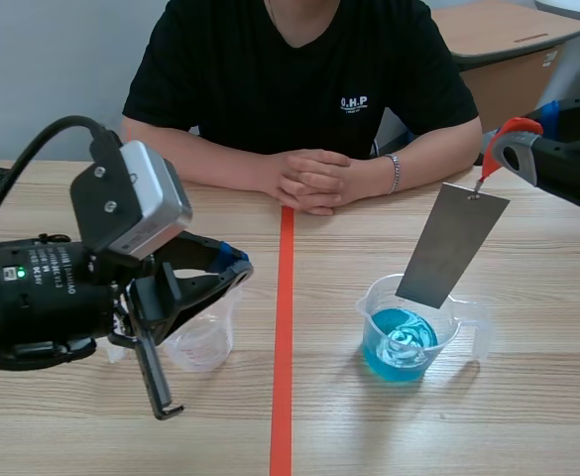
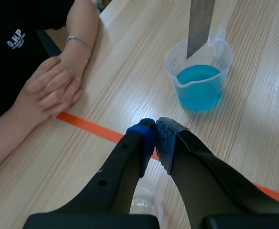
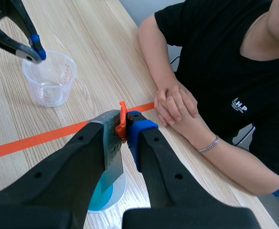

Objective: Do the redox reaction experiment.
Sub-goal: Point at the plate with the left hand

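The left pincer (image 1: 236, 268) is held with its fingers together and nothing gripped; in the left wrist view the two pads meet at the tips (image 2: 154, 138). It is positioned above a clear measuring cup (image 1: 202, 339), which stands on the table (image 1: 91, 436) on the left side of the orange-red tape line (image 1: 283, 347). A small amount of colourless liquid is seen at the bottom of this cup in the right wrist view (image 3: 48, 78).

Across the table, past the far end of the tape line, the clasped hands (image 1: 309, 178) of a seated person are rested on the table.

To the right of the tape line, a clear beaker (image 1: 374, 297) containing blue liquid (image 1: 399, 342) is located. A grey metal plate (image 1: 453, 243) is suspended at a tilt over it, with the lower edge placed at the beaker mouth, above the liquid surface; in the left wrist view the plate (image 2: 200, 24) is not seen to be dipped.

The right pincer (image 1: 511, 144) is clamped on an orange-red clip (image 3: 122, 121), from which the plate is hung.
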Tool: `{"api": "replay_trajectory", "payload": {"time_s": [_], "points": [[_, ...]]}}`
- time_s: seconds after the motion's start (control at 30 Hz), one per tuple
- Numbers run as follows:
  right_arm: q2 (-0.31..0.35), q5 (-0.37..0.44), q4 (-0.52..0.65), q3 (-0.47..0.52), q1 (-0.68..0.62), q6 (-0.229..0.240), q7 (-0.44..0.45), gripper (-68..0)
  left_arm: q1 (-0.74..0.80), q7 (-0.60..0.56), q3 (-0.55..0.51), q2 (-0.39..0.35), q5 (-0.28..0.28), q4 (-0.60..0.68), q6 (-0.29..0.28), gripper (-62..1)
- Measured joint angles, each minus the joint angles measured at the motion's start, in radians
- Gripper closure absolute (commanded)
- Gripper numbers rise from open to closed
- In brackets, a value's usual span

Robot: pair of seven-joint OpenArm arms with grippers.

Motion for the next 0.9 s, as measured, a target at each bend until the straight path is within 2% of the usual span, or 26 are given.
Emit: {"api": "replay_trajectory", "payload": {"time_s": [0.23,0.4,0.6,0.9], "points": [[0.000,0.000,0.000,0.000,0.000,0.000,0.000,-1.5,-0.092,0.027,0.109,0.102,0.072,-0.113,0.000,-4.3],[0.000,0.000,0.000,0.000,0.000,0.000,0.000,-1.5,-0.131,0.023,0.146,0.162,0.095,-0.162,0.000,-4.3],[0.000,0.000,0.000,0.000,0.000,0.000,0.000,-1.5,-0.146,0.023,0.164,0.252,0.196,-0.188,-0.004,-4.3],[0.000,0.000,0.000,0.000,0.000,0.000,0.000,-1.5,-0.173,0.022,0.233,0.320,0.227,-0.208,-0.023,-4.3]]}}
